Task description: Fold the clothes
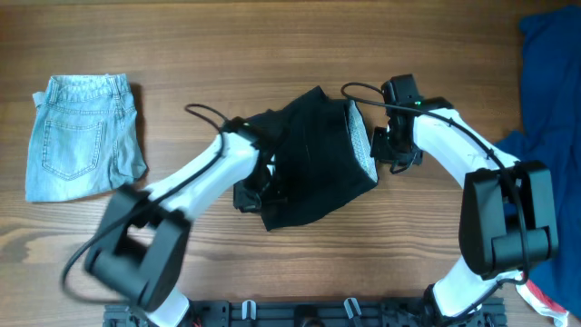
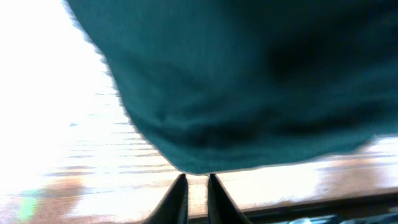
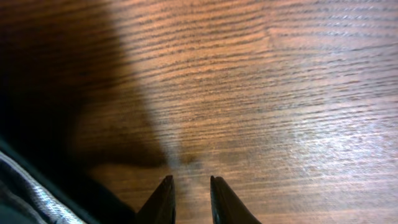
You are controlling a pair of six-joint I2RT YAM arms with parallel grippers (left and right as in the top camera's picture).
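Black cloth sits dead centre on the wood table. That's the clothes, one soft shorts-like piece bunched into a rough lump rather than lying flat, with the whitish-grey waistband turned out along its right-hand side.

The left gripper is tucked against the lower-left edge of the lump, and from above it partly hides the cloth. On its own wrist cam the two tips sit close together with just a thin slit between them. Dark cloth fills most of that view, its edge coming right down to the tips. Honestly can't tell if anything is pinched in there, it's too blurry and blown out.

The right gripper is just beside the waistband side. Its wrist cam shows the fingers parted with bare wood grain between them, gripping nothing, and a sliver of grey waistband in the bottom-left corner.

Far left there's a pair of light-blue denim shorts lying flat with the back pockets up, well apart from the clothes. Some bright blue fabric sits at the right edge.
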